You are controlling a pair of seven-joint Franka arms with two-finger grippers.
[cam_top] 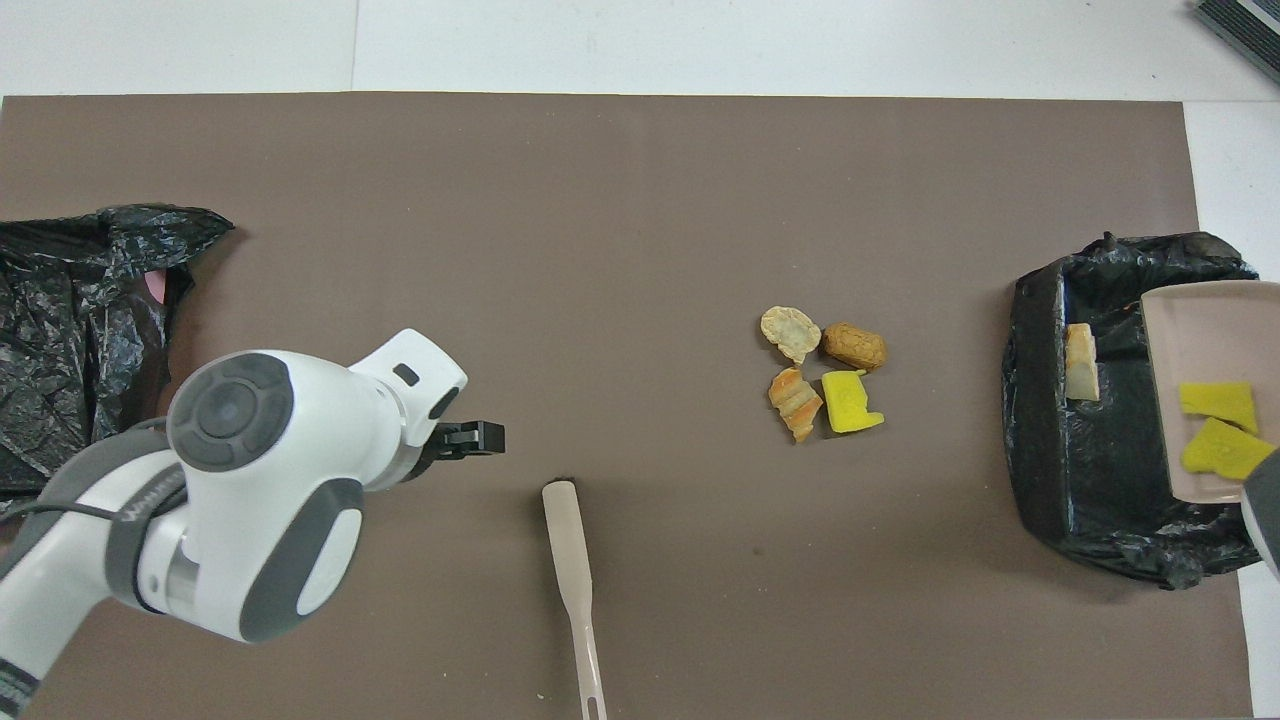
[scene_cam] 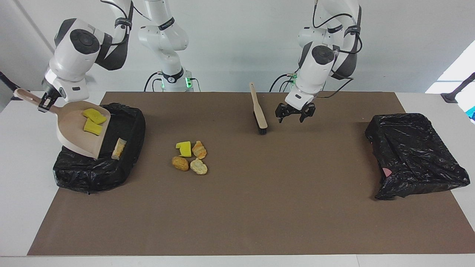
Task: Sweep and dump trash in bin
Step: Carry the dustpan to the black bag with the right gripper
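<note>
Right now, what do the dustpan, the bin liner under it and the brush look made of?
Dustpan: likely moulded plastic, matte beige, one smooth piece with its handle.
Bin liner: thin plastic film, glossy black, crinkled with highlights.
Brush: beige handle, plastic or light wood, unclear which; dark bristle strip at its head.
</note>
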